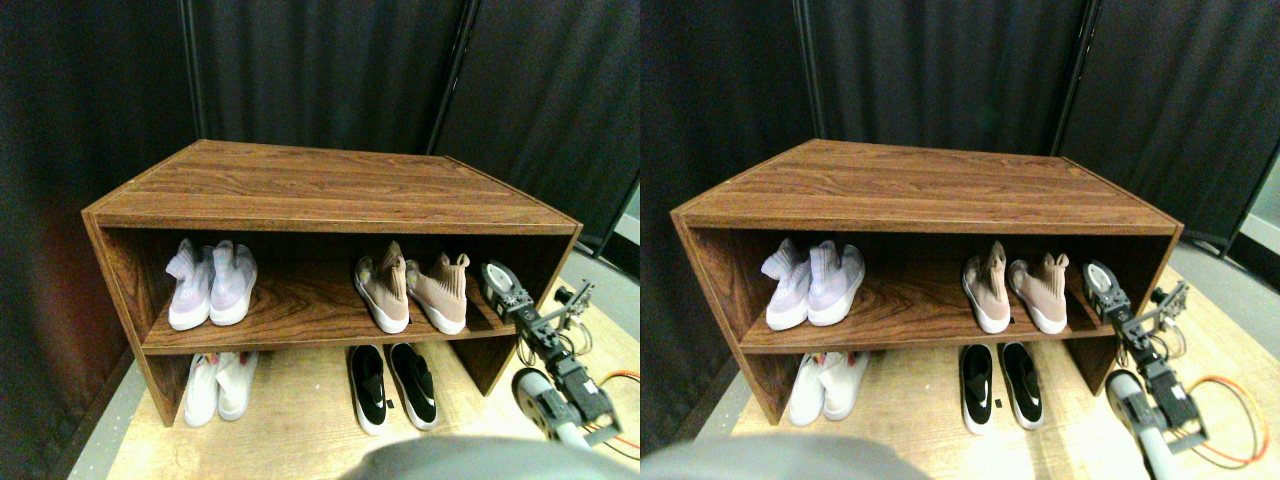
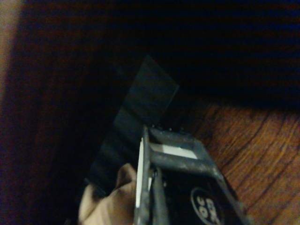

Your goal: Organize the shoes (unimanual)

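Right hand at frame centre-right on the shelf, beside pinkish-beige shoes; hand's spread can't be told.

Wood-grain shelf, knit shoes, dark cloth curtain

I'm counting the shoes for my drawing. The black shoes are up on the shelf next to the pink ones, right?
Not quite. The black shoes are on the floor under the shelf, below the pinkish-beige shoes. The stereo pair view shows it. The pinkish-beige pair is on the shelf.
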`<state>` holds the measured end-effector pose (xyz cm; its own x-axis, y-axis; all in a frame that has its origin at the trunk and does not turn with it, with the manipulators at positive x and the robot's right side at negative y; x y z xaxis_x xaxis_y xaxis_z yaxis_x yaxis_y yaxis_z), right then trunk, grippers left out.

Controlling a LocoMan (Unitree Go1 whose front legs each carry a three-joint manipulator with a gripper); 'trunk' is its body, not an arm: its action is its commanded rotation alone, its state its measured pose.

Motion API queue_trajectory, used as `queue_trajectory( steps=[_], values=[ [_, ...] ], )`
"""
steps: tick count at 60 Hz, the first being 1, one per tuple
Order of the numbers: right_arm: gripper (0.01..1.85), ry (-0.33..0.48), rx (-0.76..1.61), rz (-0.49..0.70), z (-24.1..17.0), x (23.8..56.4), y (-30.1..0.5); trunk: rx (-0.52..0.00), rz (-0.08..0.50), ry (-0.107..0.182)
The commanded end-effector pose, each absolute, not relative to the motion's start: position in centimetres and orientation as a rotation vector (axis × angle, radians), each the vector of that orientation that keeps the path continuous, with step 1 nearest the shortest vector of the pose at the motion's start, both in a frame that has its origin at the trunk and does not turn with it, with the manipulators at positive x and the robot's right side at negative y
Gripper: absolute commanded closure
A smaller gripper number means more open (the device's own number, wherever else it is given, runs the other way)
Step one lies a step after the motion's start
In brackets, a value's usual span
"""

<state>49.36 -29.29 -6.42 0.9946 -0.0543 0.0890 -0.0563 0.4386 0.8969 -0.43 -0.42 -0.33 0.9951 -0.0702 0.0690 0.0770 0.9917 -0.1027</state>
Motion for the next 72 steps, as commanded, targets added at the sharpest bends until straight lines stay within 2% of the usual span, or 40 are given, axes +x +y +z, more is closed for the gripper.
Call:
queue_trajectory(
  steps=[1,19,30,34,49,62,72],
  values=[
    [1.80,-0.147,1.120,-0.101,-7.2,50.1,-29.6,-0.133,-0.056,-0.048],
    [1.80,-0.143,1.153,-0.183,-9.0,52.1,-30.2,-0.148,-0.038,-0.060],
    [1.80,-0.103,1.116,-0.086,-9.1,51.9,-28.5,-0.157,-0.025,-0.053],
    [1.80,-0.054,1.153,-0.043,-9.1,51.6,-27.5,-0.161,-0.018,-0.048],
    [1.80,-0.003,1.132,0.027,-9.0,51.2,-24.3,-0.186,0.014,-0.044],
    [1.80,0.000,1.125,0.027,-9.2,51.4,-23.7,-0.190,0.016,-0.043],
    [1.80,-0.023,1.102,-0.023,-9.4,51.4,-24.0,-0.182,0.005,-0.042]
  ],
)
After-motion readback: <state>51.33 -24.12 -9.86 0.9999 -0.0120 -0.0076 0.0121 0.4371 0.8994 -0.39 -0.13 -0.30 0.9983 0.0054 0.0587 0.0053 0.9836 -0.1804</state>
